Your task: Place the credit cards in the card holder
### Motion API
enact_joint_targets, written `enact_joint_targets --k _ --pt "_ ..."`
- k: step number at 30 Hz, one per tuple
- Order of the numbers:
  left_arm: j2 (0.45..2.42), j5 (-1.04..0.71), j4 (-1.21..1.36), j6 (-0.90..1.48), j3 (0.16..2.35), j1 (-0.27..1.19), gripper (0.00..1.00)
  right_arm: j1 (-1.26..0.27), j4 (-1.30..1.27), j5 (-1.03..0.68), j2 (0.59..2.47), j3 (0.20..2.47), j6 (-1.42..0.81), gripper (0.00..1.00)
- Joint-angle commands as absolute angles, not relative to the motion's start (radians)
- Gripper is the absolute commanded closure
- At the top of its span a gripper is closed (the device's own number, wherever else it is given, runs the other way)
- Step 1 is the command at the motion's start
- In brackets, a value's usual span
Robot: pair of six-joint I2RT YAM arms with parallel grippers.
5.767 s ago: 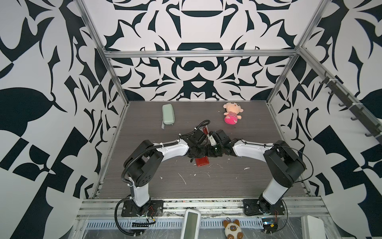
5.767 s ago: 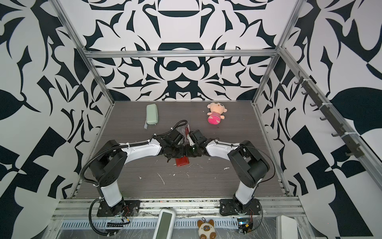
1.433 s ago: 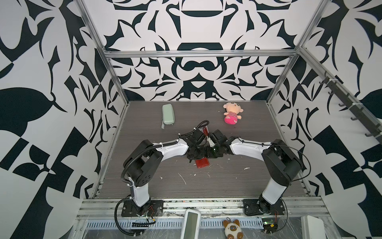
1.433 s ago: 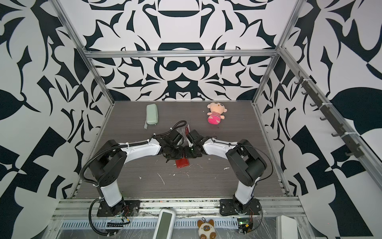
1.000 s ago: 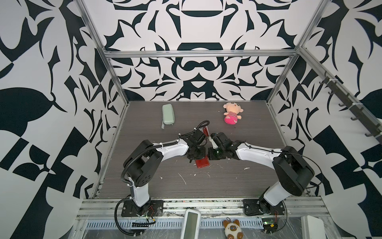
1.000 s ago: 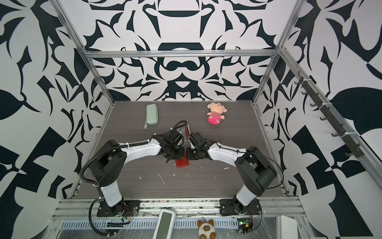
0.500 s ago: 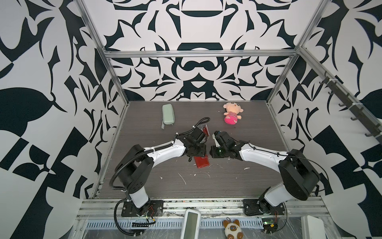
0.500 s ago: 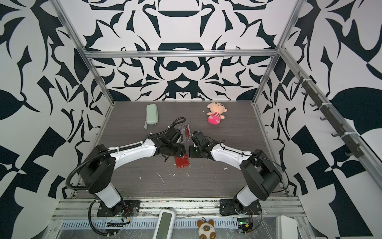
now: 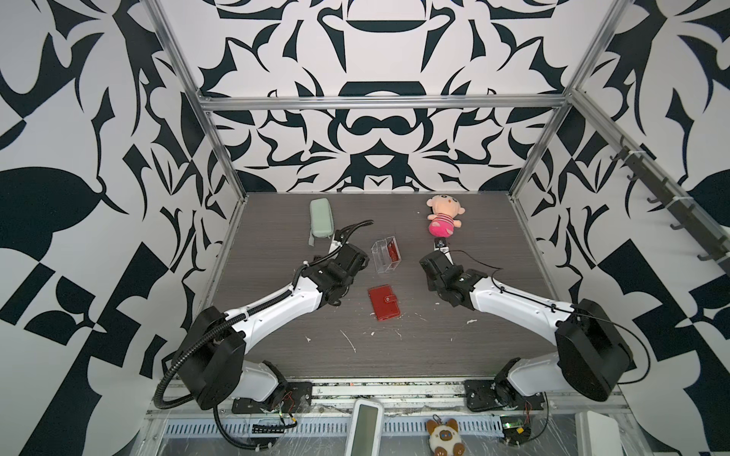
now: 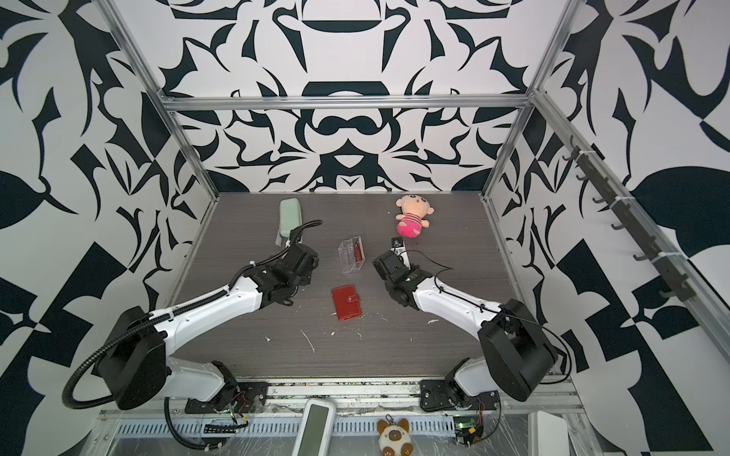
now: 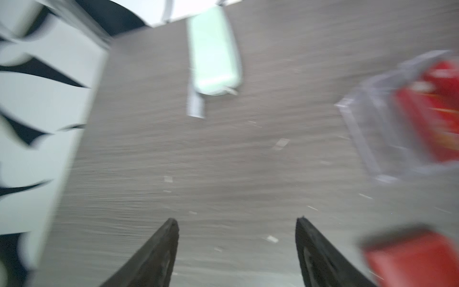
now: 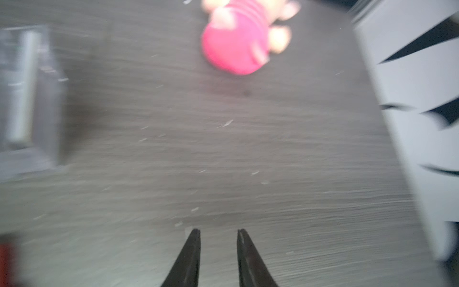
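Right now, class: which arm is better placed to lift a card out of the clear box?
Left, probably. The left fingers stand wide open and empty, and their wrist view shows the red cards in the clear box; the right fingers are narrowly parted, facing the plush doll.

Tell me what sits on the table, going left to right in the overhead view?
From the left: pale green case → clear box → pink doll. The red card holder lies in line with the box, nearer the camera, so it has no clear place.
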State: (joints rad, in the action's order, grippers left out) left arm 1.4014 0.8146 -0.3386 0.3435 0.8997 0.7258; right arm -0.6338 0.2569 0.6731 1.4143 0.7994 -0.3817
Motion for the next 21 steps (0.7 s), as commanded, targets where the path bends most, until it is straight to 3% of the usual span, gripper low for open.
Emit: enact_joint_targets --k 1,7,11,12,21 --pt "1.368 1.06 -0.195 0.213 0.834 0.672 0.21 -0.598 0.119 0.92 1.383 0.756 -0.243 0.68" --pt "1.331 1.08 0.039 0.143 0.704 0.472 0.16 -0.458 -0.127 0.915 1.369 0.664 -0.1 0.66" --pt "1.31 0.988 0.11 0.159 0.664 0.342 0.16 -0.367 -0.213 0.875 1.373 0.619 -0.067 0.63" --pt "1.31 0.97 0.12 0.164 0.663 0.312 0.11 -0.346 -0.21 0.861 1.372 0.614 -0.077 0.63" --pt "1.331 0.781 0.204 0.184 0.621 0.156 0.0 -0.229 -0.346 0.718 1.298 0.492 -0.115 0.58"
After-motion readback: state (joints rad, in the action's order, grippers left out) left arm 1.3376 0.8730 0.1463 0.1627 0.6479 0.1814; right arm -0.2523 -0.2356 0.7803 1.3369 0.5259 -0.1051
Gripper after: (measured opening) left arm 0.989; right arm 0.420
